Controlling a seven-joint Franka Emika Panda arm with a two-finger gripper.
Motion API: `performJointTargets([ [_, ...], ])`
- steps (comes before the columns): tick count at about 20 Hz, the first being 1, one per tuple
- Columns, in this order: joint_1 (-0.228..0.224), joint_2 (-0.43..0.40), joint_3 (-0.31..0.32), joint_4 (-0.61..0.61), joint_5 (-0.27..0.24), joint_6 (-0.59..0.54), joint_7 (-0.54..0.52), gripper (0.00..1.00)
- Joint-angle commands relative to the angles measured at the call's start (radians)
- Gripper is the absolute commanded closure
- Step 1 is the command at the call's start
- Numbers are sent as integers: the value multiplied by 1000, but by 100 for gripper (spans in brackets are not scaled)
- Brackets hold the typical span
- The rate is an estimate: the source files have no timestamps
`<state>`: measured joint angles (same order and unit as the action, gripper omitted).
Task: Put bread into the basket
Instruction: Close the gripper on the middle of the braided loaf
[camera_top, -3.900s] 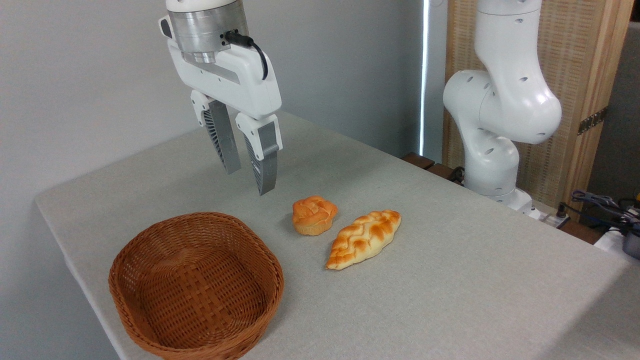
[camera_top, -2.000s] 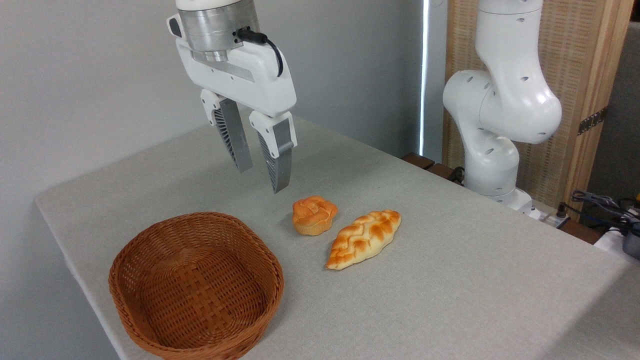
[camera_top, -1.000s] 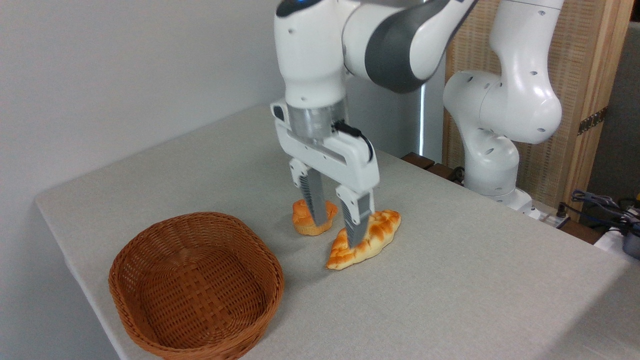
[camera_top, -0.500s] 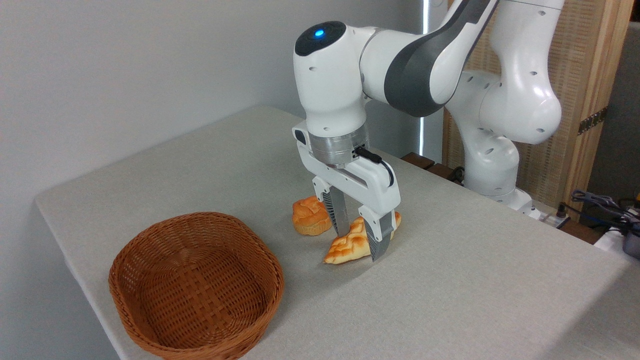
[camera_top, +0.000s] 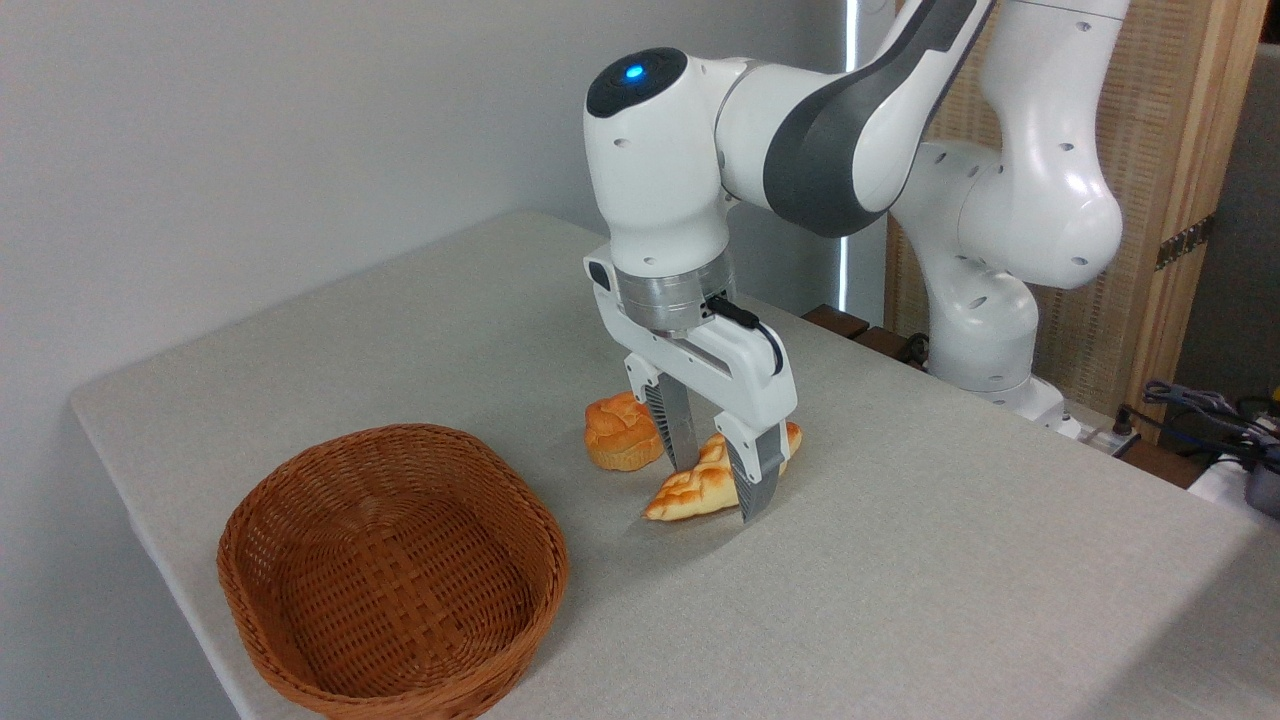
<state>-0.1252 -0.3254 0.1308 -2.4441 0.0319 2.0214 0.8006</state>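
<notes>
— What lies nearest, on your side of the table (camera_top: 950, 600)?

— The basket (camera_top: 392, 572), low and to the left of my claw (camera_top: 718, 488), well apart from it, with nothing in it.

— And the claw itself?

— It points down at the table, its two fingers (camera_top: 756, 477) wide open around the middle of the bread (camera_top: 690, 492), one on each flank. The loaf's left tip sticks out past them; whether it is clear of the cloth I cannot tell.

— Anything crowding it?

— A small round bun (camera_top: 618, 432) just beside my far finger, to the left, partly hidden behind it. Behind my claw stand my own arm base (camera_top: 985, 330) and a wooden screen (camera_top: 1150, 200).
</notes>
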Motion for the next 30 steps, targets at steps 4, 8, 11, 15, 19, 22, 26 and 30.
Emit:
performJointTargets([
  [4,-46,9,18,-19,-27,10,0,72],
  [8,-53,20,18,-19,-26,13,5,85],
  [11,-53,23,20,-16,-26,14,5,85],
  [15,-53,23,32,-16,-26,14,5,86],
  [19,-53,23,32,-15,-26,14,22,91],
  [22,-53,23,33,-12,-26,14,26,91],
  [26,-54,22,36,28,-26,11,25,90],
  [30,-53,32,36,138,-36,0,22,89],
])
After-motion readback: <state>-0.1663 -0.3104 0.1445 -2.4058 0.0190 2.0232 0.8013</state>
